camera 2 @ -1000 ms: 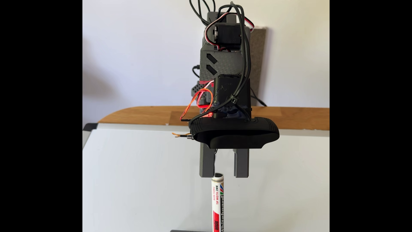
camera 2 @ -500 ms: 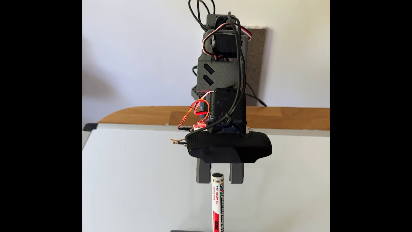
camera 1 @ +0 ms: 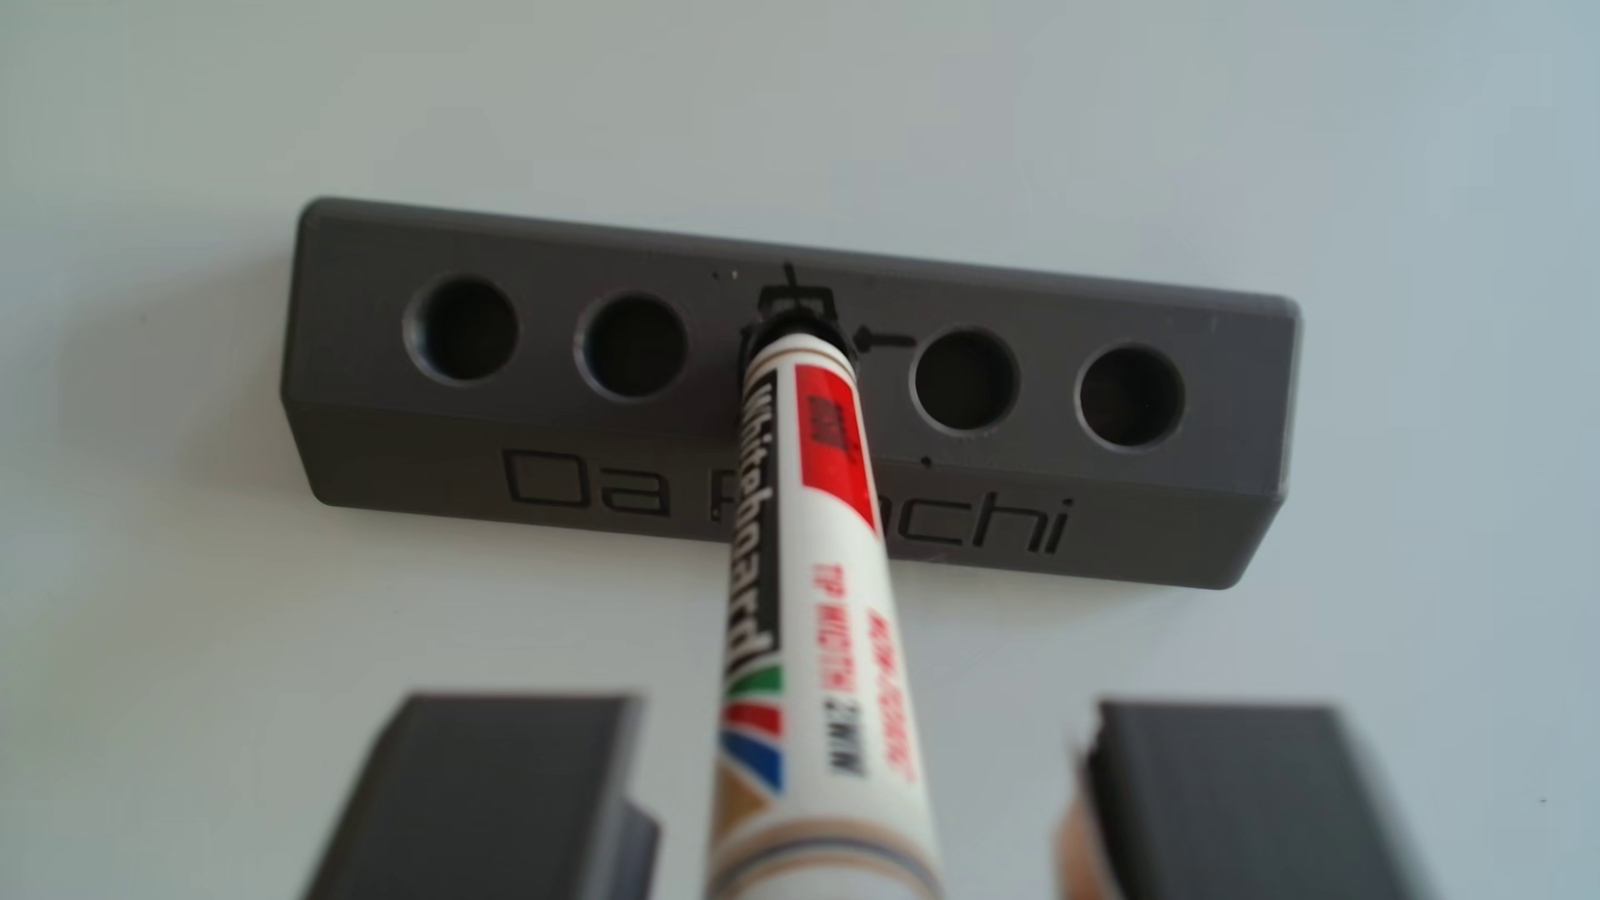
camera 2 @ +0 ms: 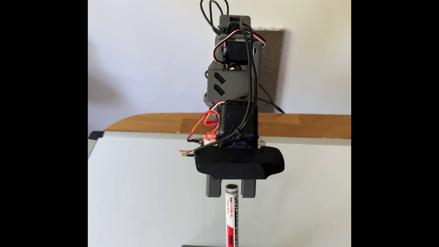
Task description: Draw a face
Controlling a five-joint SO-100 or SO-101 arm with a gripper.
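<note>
A white whiteboard marker [camera 2: 231,213] with red and black print stands upright in the middle hole of a grey holder [camera 1: 1212,519]. The holder rests on a blank whiteboard [camera 2: 142,190]. My gripper [camera 2: 231,195] hangs over the marker and is open. Its two grey fingers [camera 2: 213,190] straddle the marker's top end without touching it. In the other view the marker [camera 1: 805,562] rises toward the camera between the two fingers [camera 1: 485,796], nearer the left one, and the gripper [camera 1: 866,705] grips nothing. No drawing shows on the board.
The holder has several empty round holes [camera 1: 463,329] beside the marker and lettering on its front. A black camera [camera 2: 240,163] sits above the fingers. The wooden table edge [camera 2: 154,123] and a white wall lie behind the board.
The arm has come down and shifted slightly left. The fingers, which hung above and to the right of the marker's top, now stand on either side of it.
</note>
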